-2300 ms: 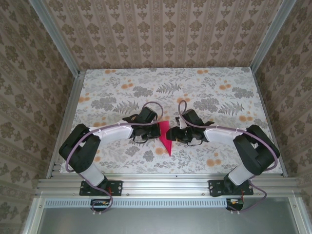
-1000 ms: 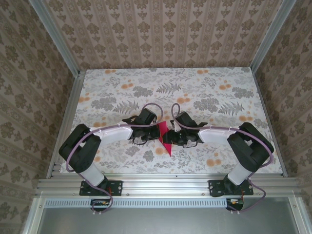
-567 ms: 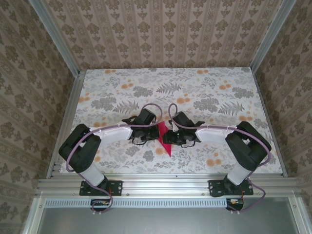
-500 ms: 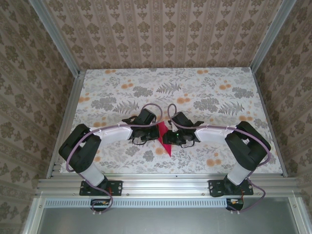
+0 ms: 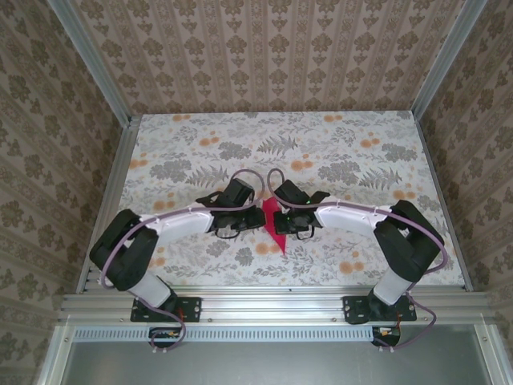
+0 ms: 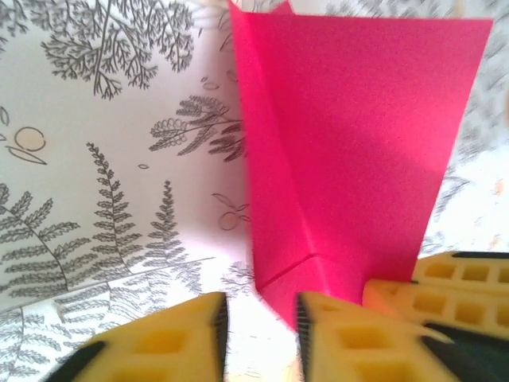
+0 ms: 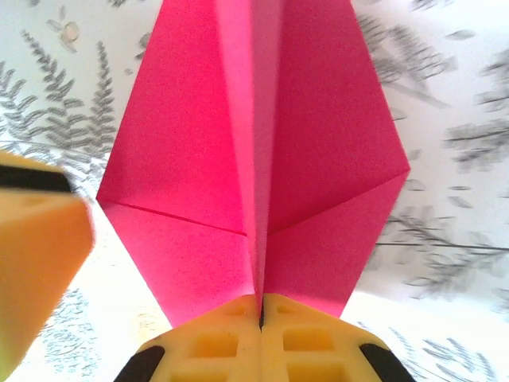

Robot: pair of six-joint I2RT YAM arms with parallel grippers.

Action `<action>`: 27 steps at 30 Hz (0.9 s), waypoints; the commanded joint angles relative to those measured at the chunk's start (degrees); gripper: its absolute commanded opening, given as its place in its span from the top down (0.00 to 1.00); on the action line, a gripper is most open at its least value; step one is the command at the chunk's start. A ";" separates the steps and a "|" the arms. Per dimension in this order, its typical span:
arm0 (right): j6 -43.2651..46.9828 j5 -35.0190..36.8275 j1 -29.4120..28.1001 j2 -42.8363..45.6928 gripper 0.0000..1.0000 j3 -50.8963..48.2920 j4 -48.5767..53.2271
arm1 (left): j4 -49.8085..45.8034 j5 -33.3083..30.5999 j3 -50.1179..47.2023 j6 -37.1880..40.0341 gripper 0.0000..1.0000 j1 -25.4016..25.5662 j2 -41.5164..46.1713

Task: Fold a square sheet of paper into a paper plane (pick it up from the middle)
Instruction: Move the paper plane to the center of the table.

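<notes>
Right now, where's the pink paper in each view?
Top external: paper near centre, just below the middle.
Left wrist: paper right of centre.
Right wrist: paper centre, pinched at its bottom edge by the right gripper.
Shared landmark: fern-print tablecloth.

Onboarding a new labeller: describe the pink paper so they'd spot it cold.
Start at the flowered table and look near its middle, slightly toward the front edge. Between the left claw and right claw sits the folded pink paper, a narrow wedge tapering toward that front edge. Its plain magenta colour and raised centre crease set it apart from the flat orange flowers printed around it.
</notes>
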State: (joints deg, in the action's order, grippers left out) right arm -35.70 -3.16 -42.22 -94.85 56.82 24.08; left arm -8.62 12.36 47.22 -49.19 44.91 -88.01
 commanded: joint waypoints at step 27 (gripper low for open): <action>1.36 10.94 3.89 -13.39 0.82 14.02 11.78 | -3.97 -8.29 -6.50 -1.27 0.56 -3.16 17.27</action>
State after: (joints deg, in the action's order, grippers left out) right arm -34.48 7.75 -38.70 -107.74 70.37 34.89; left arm -11.29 4.97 41.19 -50.15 42.11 -71.70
